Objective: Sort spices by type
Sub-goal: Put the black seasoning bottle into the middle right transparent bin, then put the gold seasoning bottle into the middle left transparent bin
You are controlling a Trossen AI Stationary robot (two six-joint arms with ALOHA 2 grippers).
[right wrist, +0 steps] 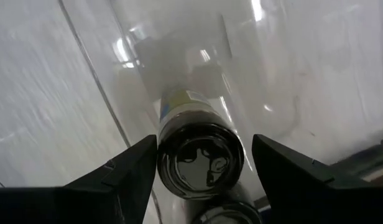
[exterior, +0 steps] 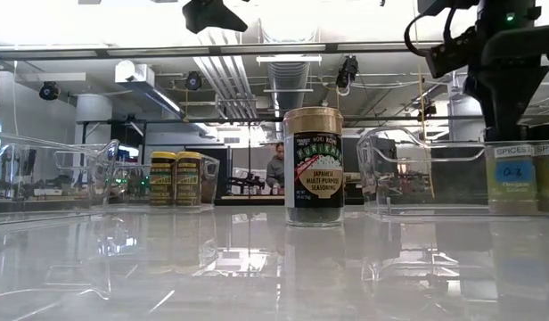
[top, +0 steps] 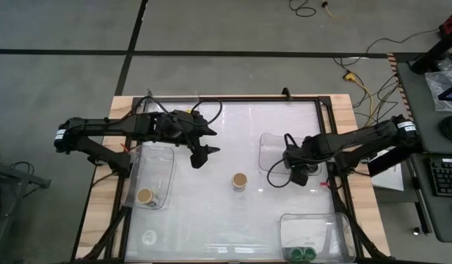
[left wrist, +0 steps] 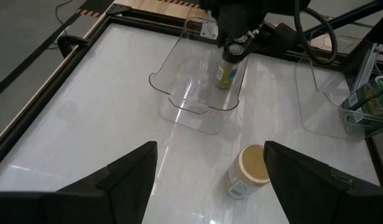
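Note:
My right gripper (top: 299, 174) is down in the clear tray (top: 274, 143) at the table's right, part open around a black-lidded spice jar (left wrist: 226, 74) with a yellow-green label. A second black lid (right wrist: 227, 214) shows right beside it. A tan-lidded jar (top: 239, 180) stands upright on its base mid-table, also in the low view (exterior: 313, 165). My left gripper (top: 202, 154) hangs open and empty above the table, left of that jar, which shows between its fingers in the left wrist view (left wrist: 247, 171). My right gripper has the jar's black lid (right wrist: 170, 158) between its two fingers (right wrist: 135, 174), coming from above and pointing down. The jar stands upright, its base on the tray floor (exterior: 511, 209).
A clear tray (top: 163, 158) at the left holds a tan-lidded jar (top: 144, 196); the low view shows two yellow-lidded jars (exterior: 176, 178) in another tray, at the far left. A tray (top: 318, 220) at the near right holds green-lidded jars (top: 302, 254). A dark frame (top: 233, 99) rims the table.

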